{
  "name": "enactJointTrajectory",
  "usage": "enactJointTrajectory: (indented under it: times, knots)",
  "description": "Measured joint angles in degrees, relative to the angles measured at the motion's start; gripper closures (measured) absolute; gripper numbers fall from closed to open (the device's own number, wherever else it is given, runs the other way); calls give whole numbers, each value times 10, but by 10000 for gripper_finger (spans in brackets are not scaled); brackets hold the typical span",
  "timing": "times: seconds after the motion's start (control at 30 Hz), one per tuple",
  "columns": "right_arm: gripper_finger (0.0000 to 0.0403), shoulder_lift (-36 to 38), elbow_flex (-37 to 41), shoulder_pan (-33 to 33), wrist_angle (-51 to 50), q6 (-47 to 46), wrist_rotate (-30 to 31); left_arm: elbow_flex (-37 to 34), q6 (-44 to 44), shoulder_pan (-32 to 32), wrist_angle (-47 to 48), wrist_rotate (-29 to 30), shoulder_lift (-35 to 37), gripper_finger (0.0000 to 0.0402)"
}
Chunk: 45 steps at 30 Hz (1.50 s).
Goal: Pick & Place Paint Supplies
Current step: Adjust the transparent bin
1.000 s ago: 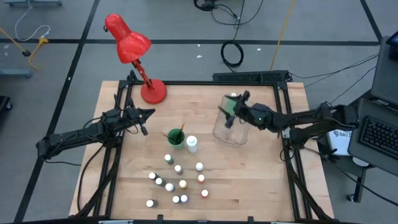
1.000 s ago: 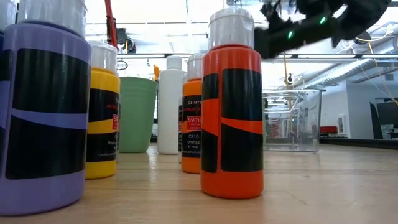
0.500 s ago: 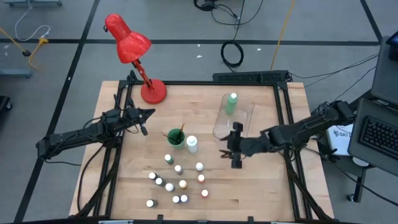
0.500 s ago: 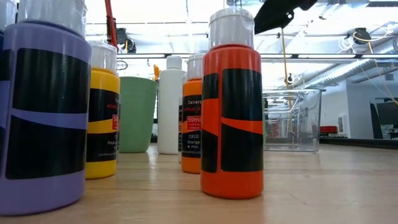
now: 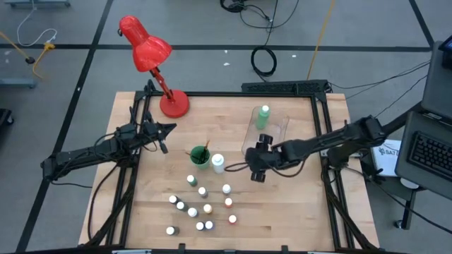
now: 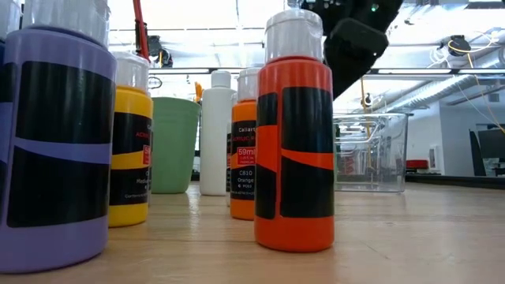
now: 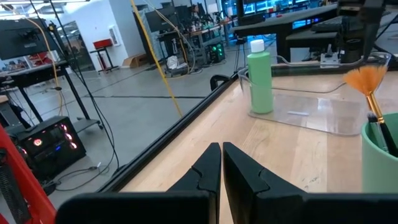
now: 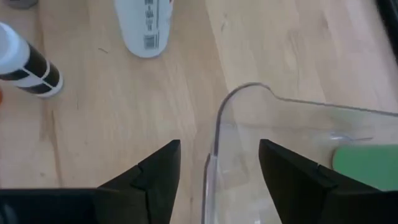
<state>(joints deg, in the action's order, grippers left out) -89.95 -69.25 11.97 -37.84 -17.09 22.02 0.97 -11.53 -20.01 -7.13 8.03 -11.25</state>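
A tall green bottle (image 5: 263,116) with a white cap stands upright on its base in the far end of the clear tray (image 5: 277,144). My right gripper (image 5: 256,166) hangs open above the tray's near left corner (image 8: 219,118), pointing down at a slant and touching nothing. A white bottle (image 5: 217,164) and a green cup (image 5: 199,156) holding brushes stand to its left. Several small white-capped bottles (image 5: 201,206) stand nearer the front edge. My left gripper (image 5: 167,128) waits shut near the lamp base, held level.
A red desk lamp (image 5: 173,104) stands at the far left corner. In the low view, purple (image 6: 55,134), yellow (image 6: 130,146) and orange (image 6: 293,134) bottles stand close to the camera. Bare wood lies between the tray and the small bottles.
My right gripper has drawn back from the tray's far end toward the near edge and then a little to the left, tipping to point downward. The green bottle it was at a second ago now stands upright in the tray, free of the fingers.
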Motion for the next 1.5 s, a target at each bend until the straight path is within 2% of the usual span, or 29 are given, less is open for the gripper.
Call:
enactJointTrajectory:
  times: [0.17, 0.27, 0.53, 0.77, 1.07, 1.33, 1.5]
  knots:
    - [216, 0, 2, -17, -9, 4, -55, 0, 0, 0, 0, 0, 0, 380]
    - [240, 0, 11, -19, -15, 11, -58, 0, -1, 0, 0, 0, 0, 380]
    - [312, 0, 30, -26, -14, 35, -92, 0, 0, 0, 0, 0, 0, 380]
    - [391, 2, 32, -25, -44, 74, -136, 0, -2, 0, 0, 0, 0, 380]
    - [397, 1, 33, -25, -95, 85, -175, 0, 0, 0, 1, 0, 0, 380]
    - [395, 1, 33, -25, -74, 74, -177, 0, 0, 0, 1, 0, 0, 380]
    - [401, 2, 33, -24, -95, 87, -178, 0, 0, 0, 1, 0, 0, 380]
